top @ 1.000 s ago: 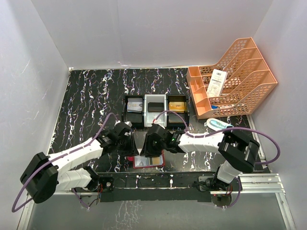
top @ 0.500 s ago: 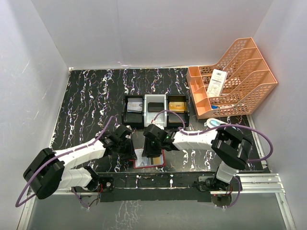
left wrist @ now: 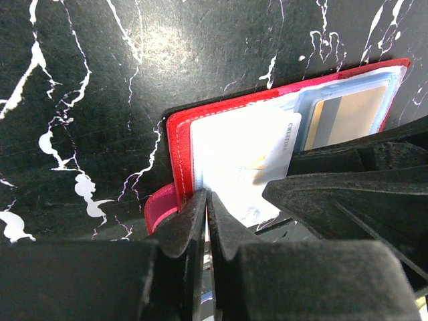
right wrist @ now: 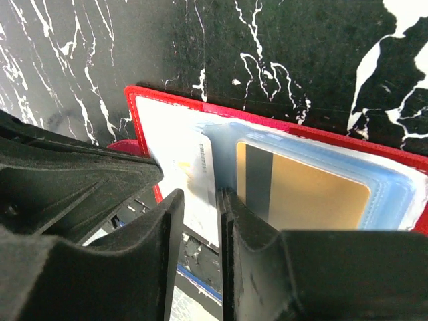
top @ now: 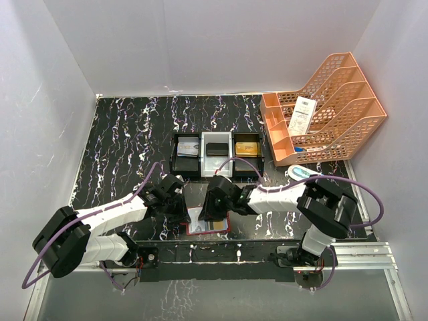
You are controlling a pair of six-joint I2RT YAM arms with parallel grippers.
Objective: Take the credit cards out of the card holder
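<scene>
Straddling the inner edge of the silvery plastic credit card (right wrist: 175, 144), the right gripper (right wrist: 201, 200) stands narrowly parted; the clenched left gripper (left wrist: 207, 200) pins the red leather card holder (left wrist: 178, 157).

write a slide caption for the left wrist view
left tool closed at the open card holder's edge; pale card and gold card showing inside

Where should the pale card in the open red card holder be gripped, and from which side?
Grip the pale card by its printed edge, the one nearest the card holder's middle, beside the gold card's sleeve: it looks slightly raised, while the other edges lie flat within the red rim. Come from above with the right gripper, whose open jaws straddle that edge.
</scene>
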